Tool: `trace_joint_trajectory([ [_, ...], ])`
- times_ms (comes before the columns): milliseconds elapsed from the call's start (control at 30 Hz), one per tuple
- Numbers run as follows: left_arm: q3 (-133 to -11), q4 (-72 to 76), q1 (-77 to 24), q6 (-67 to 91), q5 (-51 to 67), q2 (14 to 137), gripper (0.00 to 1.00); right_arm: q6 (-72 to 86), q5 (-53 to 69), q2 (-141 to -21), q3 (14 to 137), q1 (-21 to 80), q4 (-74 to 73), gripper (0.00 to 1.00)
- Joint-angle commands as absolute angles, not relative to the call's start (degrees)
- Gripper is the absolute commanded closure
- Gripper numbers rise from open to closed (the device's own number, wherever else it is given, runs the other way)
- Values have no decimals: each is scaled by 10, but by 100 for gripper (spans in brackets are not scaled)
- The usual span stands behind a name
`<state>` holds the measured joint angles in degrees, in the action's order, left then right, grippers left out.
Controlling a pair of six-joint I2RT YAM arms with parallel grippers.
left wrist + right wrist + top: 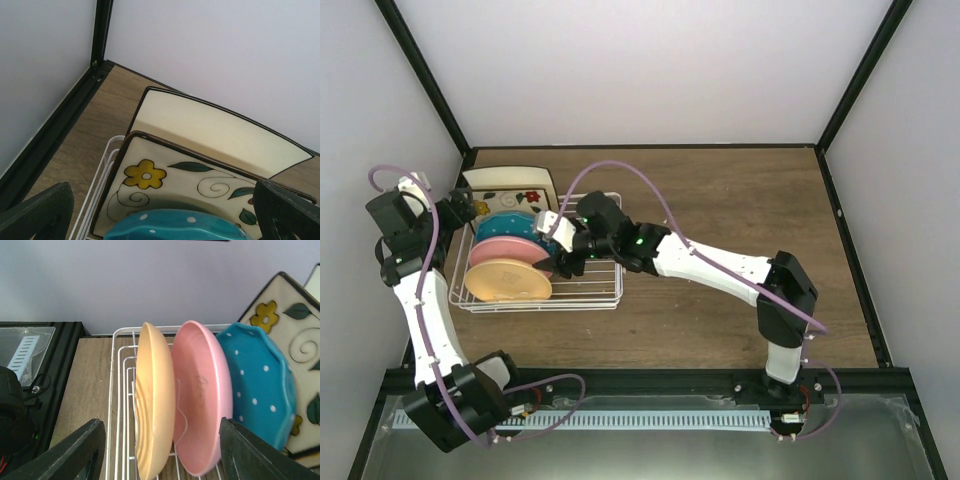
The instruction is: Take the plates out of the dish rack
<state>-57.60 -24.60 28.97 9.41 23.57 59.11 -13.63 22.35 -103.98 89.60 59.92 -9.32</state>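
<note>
**Both end effectors released at the dish rack (617,262)**

The left end effector (468,208) hangs spread over the flowered square plate (165,180) and the teal plate (175,227). The right end effector (560,245) gapes, facing the upright pale-orange plate (152,405) and pink plate (202,395). The rack sits far left on the wood-grain counter (740,200), between pale walls (650,60).

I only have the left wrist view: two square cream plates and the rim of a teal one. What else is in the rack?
Observer: A pink plate and a pale-orange plate stand on edge, nearer the arm bases than the teal dotted plate.
Operator: Where is the right arm?
Observer: The right gripper is open, facing those plates edge-on.
Operator: How full is the rack?
Observer: All five plates sit in the left part of the dish rack; the right arm reaches over the rest.
</note>
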Motion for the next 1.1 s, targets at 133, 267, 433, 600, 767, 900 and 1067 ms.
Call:
trace_joint_trajectory([
  [133,-554,-230,294,98,271,609,0,-182,218,-1084,919,625,-49,42],
  [267,-536,-224,294,97,277,608,0,-193,209,-1108,924,628,-40,42],
  [433,-519,-220,294,87,287,602,0,-206,195,-1131,932,628,-32,42],
  [600,-508,-219,294,85,294,604,0,-212,193,-1141,932,628,-22,42],
  [767,-508,-218,294,85,303,611,0,-199,205,-1165,947,628,-15,43],
  [900,-514,-219,294,81,309,618,0,-192,219,-1184,956,628,-8,48],
  [1067,-522,-225,294,69,318,624,0,-182,238,-1202,967,628,-7,54],
])
